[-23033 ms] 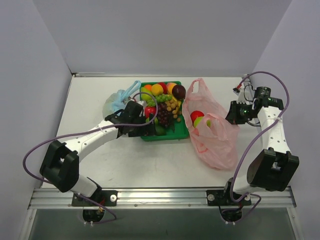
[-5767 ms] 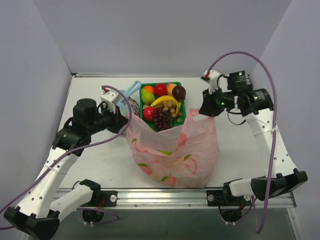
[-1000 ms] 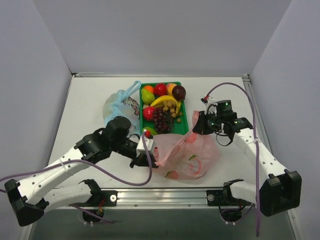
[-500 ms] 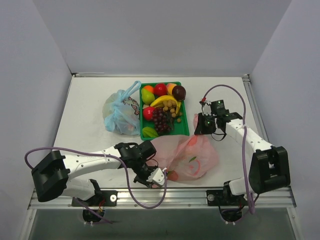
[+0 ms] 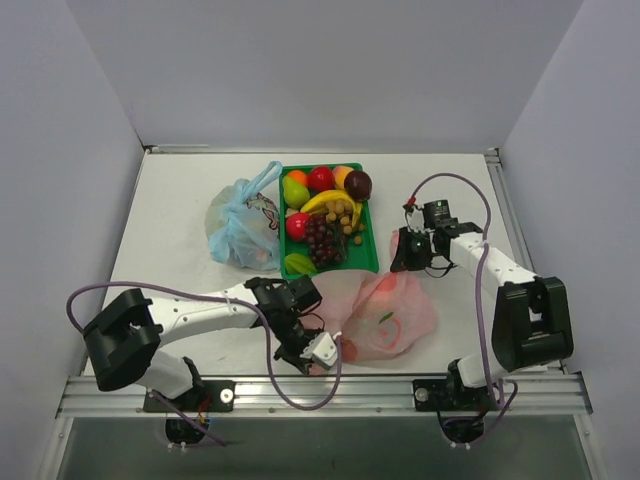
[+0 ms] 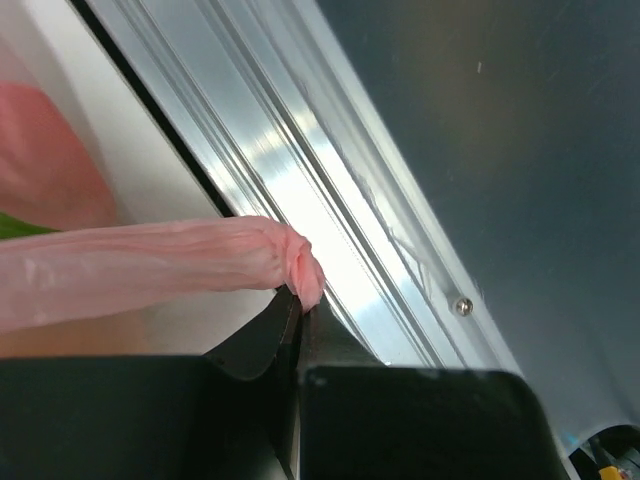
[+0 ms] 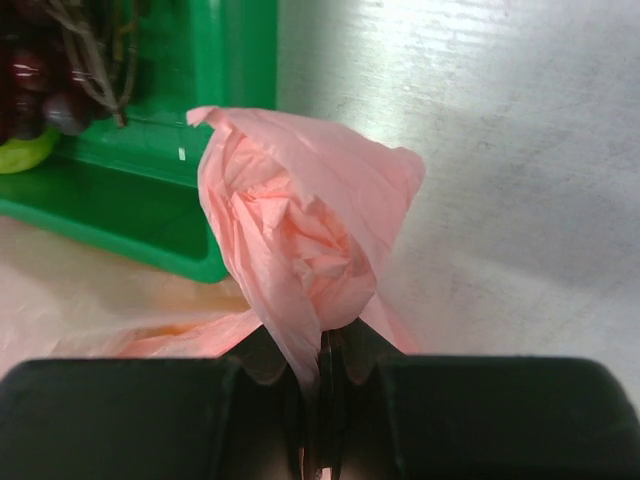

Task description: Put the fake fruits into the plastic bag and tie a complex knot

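Left gripper (image 6: 298,308) pulled nearward; plastic bag (image 5: 390,315) handle clamped between fingers (image 6: 250,348).

White arm links (image 5: 190,312), black joints (image 5: 118,340), purple cables (image 5: 448,177)

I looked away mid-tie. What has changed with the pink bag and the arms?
The pink bag, held up open between the arms before, now lies on the table. The left gripper dragged its handle toward the near edge; the right gripper lowered its handle beside the green tray. Both jaws are now shut on handles; tray fruits and blue bag unmoved.
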Action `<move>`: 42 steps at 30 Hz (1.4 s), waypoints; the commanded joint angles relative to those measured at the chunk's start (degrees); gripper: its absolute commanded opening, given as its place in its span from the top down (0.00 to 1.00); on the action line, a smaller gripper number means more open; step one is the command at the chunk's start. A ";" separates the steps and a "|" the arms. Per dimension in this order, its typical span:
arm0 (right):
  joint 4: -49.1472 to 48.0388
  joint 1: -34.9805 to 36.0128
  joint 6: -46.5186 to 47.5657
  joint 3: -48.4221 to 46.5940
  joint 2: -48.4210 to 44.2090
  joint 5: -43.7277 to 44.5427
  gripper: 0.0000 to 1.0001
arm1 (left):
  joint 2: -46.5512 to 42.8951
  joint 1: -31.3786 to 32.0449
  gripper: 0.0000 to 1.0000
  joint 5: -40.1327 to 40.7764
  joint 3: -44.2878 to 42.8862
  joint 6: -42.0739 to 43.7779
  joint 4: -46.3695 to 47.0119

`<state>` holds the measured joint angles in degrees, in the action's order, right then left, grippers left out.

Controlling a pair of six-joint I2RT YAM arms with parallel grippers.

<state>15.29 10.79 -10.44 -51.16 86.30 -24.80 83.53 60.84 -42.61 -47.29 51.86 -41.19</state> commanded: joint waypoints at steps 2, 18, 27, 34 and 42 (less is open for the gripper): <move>2.55 0.02 1.82 -5.43 -7.72 -5.95 1.00 | -5.73 1.99 1.00 -6.26 -10.62 -3.77 -2.49; 7.30 6.44 10.00 -6.85 -16.25 -7.37 1.00 | -14.61 12.37 0.03 14.29 -27.25 6.32 -17.07; 7.30 8.37 12.46 -7.03 -16.34 -7.63 1.00 | -20.33 10.62 0.03 18.45 -26.02 12.03 -14.89; 7.47 8.73 12.90 -7.03 -16.34 -7.20 1.00 | -13.49 11.76 0.03 16.95 -29.43 15.38 -12.95; 8.09 8.46 13.42 -7.47 -16.17 -7.02 1.00 | -9.88 18.52 0.02 20.72 -26.63 16.87 -12.95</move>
<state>22.20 19.22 1.89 -56.84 71.48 -31.35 74.00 77.87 -23.05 -74.48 66.26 -55.20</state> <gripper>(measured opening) 0.034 0.974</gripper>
